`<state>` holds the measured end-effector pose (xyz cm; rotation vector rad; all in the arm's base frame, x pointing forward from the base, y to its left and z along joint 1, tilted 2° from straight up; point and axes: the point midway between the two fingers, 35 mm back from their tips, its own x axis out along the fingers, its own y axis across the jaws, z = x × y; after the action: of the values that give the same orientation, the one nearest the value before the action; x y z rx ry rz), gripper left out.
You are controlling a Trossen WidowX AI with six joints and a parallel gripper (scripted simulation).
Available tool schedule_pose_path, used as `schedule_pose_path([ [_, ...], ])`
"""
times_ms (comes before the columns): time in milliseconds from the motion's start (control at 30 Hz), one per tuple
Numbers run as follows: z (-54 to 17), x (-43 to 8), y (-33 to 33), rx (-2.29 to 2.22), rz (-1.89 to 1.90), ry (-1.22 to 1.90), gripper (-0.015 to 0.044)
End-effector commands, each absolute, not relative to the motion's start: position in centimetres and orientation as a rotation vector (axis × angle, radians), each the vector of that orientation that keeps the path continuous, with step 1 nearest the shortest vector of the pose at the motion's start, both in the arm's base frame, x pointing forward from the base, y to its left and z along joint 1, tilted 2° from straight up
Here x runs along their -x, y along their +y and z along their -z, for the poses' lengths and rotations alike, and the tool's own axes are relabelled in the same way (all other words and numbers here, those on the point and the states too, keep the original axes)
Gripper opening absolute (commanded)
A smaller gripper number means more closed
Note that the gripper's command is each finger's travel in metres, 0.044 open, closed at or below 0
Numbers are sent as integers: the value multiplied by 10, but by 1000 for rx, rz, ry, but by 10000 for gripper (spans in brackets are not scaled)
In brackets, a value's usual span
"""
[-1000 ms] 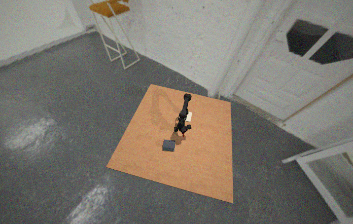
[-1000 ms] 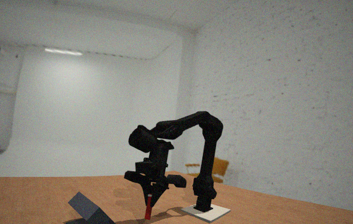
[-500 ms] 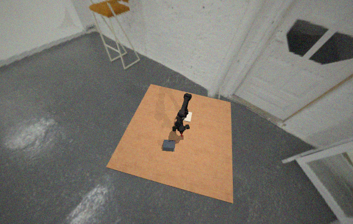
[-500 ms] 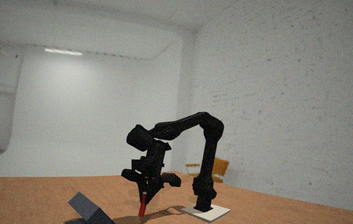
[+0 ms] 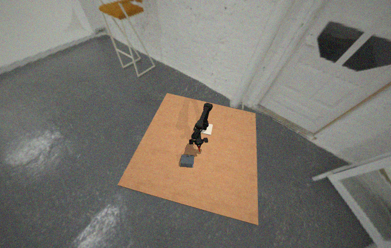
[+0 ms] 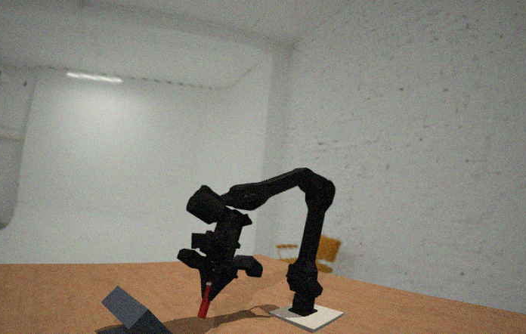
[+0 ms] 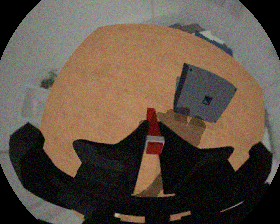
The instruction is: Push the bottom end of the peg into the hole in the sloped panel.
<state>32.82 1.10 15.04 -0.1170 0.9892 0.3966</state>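
Observation:
The red peg has a pale band near its top and looks flat-sided. My gripper is shut on its upper part. The peg is slightly tilted, its lower end pointing down and free of the panel. The blue-grey sloped panel stands apart from the peg, to the upper right in the wrist view. Its small dark squarish hole shows in its face there; in the exterior view the hole cannot be made out.
The wooden table top carries the panel and the arm's white base plate. Shadows of the arm and gripper fall between the peg and the panel. A chair stands beyond the table.

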Motion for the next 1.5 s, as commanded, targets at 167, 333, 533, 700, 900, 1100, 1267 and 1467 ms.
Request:
schedule_pose_path([
  [167, -152, -329, 0, 110, -385, 951, 0],
  [333, -153, -330, -6, 106, -374, 930, 0],
  [533, -154, -330, -14, 102, -360, 905, 0],
  [700, -155, -331, -21, 100, -349, 884, 0],
  [900, -156, -331, -29, 98, -335, 859, 0],
  [1100, -158, -331, -37, 97, -320, 834, 0],
  [1267, -159, -330, -43, 97, -308, 813, 0],
  [1467, -161, -330, -51, 98, -293, 789, 0],
])
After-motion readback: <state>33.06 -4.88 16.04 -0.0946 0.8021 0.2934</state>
